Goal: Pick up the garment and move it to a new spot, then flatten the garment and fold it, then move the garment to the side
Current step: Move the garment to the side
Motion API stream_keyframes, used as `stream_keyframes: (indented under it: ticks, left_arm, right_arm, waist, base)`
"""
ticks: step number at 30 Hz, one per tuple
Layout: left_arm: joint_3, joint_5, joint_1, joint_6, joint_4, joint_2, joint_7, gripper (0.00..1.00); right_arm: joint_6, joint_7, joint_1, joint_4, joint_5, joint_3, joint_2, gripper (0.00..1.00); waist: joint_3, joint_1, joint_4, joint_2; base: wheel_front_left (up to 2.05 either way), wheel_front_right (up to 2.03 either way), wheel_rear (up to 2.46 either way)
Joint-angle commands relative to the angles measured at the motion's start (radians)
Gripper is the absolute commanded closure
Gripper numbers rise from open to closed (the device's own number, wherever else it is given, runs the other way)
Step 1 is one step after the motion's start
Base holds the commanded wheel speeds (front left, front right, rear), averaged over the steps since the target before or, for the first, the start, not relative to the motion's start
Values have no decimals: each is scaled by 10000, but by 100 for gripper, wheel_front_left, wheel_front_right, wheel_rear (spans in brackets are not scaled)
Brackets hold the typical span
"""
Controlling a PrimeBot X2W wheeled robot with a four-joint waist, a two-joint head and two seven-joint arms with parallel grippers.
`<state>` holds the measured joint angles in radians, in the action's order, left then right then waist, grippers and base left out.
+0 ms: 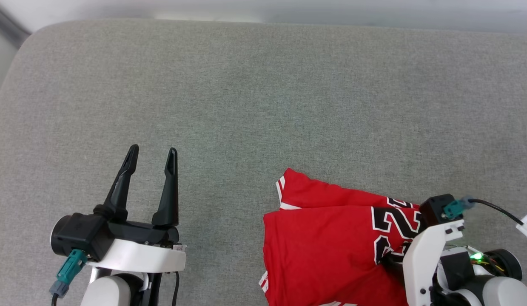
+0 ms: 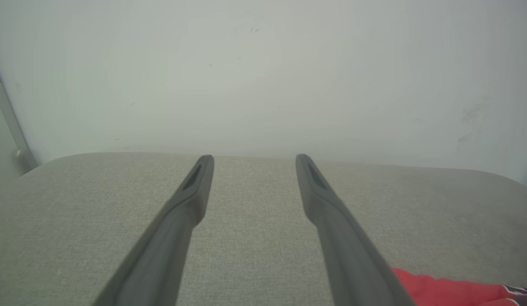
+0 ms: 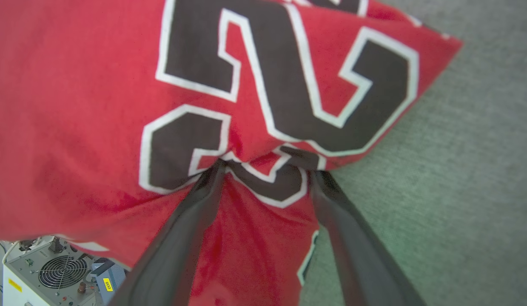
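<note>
Right pincer [image 3: 263, 163], spread wide, seemingly pressed into the folded garment [image 1: 327, 242].

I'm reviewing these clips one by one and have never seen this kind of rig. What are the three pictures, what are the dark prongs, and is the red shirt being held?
This is a two-armed robot. The head view looks down from its head onto a grey padded surface. The other two pictures come from cameras on each wrist, looking along that arm's own two dark fingers.

The left tool hangs open over bare fabric, holding nothing; its wrist view shows the same two prongs spread apart.

The garment, a red jersey with black-and-white numbers, lies folded at the surface's near right edge. The right tool has its fingers spread wide, the tips pushed into the cloth with a ridge bunched between them. It is touching the shirt but has not closed on it.
</note>
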<state>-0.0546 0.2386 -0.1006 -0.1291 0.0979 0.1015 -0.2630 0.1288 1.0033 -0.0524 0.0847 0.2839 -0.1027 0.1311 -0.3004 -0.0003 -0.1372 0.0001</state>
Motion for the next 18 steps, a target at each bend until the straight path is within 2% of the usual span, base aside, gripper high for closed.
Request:
stream_keyframes:
  ticks: [1, 2, 8, 13, 18]
  left_arm:
    - [-14, -43, -85, -16, -32, 8, -21, 0]
    - [-38, -53, -83, -16, -53, 9, -21, 0]
    - [-90, -84, 94, -16, -123, 38, -21, 0]
    - [-318, -18, 231, -16, -78, 25, -21, 0]
    - [-770, -15, 149, -16, -7, 17, -21, 0]
  right_arm:
    - [34, 24, 102, -689, -10, -445, -206, 47]
    - [33, 15, 96, -827, -85, -564, -164, 100]
    - [11, -392, -406, -849, -509, -945, 643, 100]
    - [10, -384, -990, -42, -1129, -1805, 2087, 100]
    - [14, -87, -1792, 979, -1351, -2381, 3624, 100]
  waist:
    - [6, 3, -34, -1]
    - [21, 3, -45, -1]
    - [263, 3, 190, -1]
    - [416, 3, 770, -1]
    - [154, 3, 1672, -1]
  base:
    - [0, 0, 0]
    - [0, 0, 0]
    - [0, 0, 0]
    - [0, 0, 0]
    - [0, 0, 0]
